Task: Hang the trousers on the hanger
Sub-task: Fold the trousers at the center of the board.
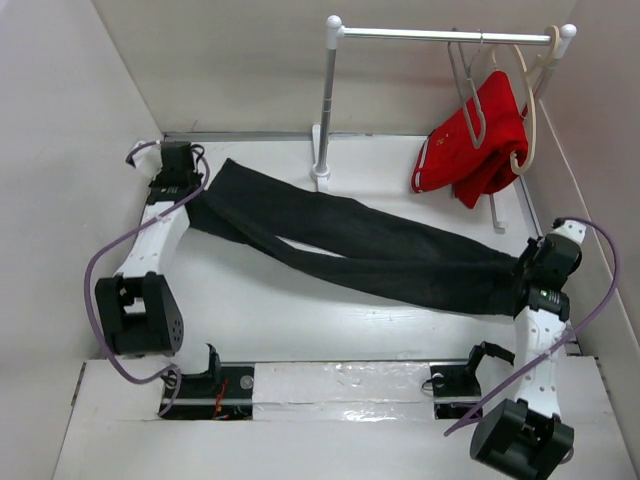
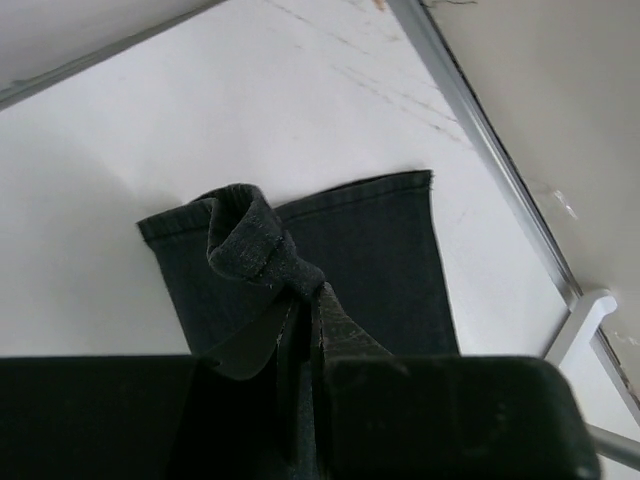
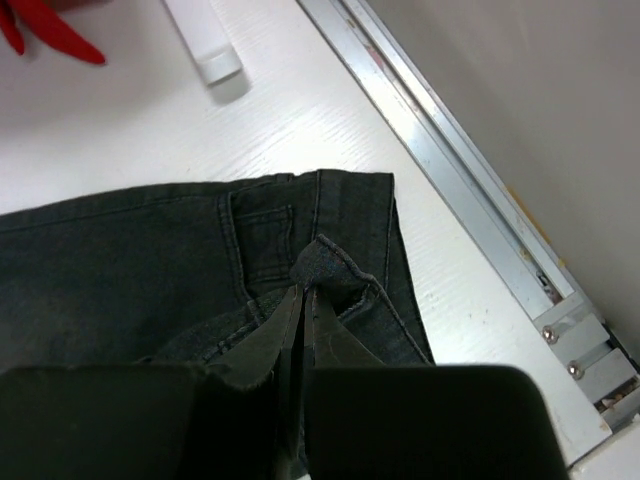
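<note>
The black-charcoal trousers lie stretched across the table from back left to front right. My left gripper is shut on a bunched leg hem at the left end. My right gripper is shut on a pinch of the waistband at the right end. The thin grey metal hanger hangs on the rail at the back right, empty, next to the red garment.
A red garment hangs on a cream-beige hanger on the same rail. The rack's upright post stands behind the trousers' middle. Walls close in at left, back and right; a metal rail runs along the table's edge.
</note>
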Available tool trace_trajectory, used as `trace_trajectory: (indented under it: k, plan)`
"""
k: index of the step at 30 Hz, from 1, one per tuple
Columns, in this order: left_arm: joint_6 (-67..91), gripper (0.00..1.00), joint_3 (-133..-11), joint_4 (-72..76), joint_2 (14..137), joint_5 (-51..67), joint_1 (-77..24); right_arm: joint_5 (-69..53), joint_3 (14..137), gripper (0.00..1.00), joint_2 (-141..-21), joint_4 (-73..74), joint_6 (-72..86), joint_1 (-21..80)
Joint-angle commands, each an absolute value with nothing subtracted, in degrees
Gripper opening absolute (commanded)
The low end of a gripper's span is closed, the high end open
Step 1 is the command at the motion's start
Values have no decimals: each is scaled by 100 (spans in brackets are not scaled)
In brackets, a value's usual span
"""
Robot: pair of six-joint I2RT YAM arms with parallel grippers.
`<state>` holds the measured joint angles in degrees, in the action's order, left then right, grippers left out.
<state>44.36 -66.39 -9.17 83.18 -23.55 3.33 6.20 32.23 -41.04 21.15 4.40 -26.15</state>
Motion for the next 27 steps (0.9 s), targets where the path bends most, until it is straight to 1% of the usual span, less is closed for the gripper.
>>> trace_trajectory:
  k: [1,6,9,12,13,16,19,20,22,25,26,27]
  plan:
    - [4316,0,-7310,-536,8751,-2926,141,862,3524,0,-4402,968,457,-2724]
    - [3974,0,-7883,-448,9368,-3120,26,660,3840,0,-5394,616,378,-2908]
    - [3824,0,-8261,-430,9799,-3068,26,510,3946,0,-5756,231,430,-2909]
    - [3639,0,-8902,-685,10431,-2927,26,369,4077,0,-6274,-60,475,-2909]
    - [3560,0,-9304,-807,10781,-2918,26,326,4139,0,-6580,-140,509,-2909]
    - [3446,0,-9946,-1115,11405,-2795,-26,351,4464,0,-7178,-97,484,-2909]
    - [3332,0,-10352,-1073,11863,-2638,-26,343,4631,0,-7522,-254,501,-2961]
    - [3279,3,-10475,-1064,11996,-2602,-79,334,4675,1,-7706,-281,492,-2962]
    - [3199,4,-10948,-1186,12399,-2575,-79,334,4728,5,-7900,-404,545,-2962]
    - [3103,8,-11398,-1301,12752,-2575,-210,352,4834,8,-8217,-518,624,-2909]
    - [3059,12,-11434,-1257,12796,-2575,-211,352,4877,9,-8279,-553,641,-2909]
    - [3015,23,-11469,-1231,12823,-2549,-263,343,4904,12,-8375,-571,668,-2909]
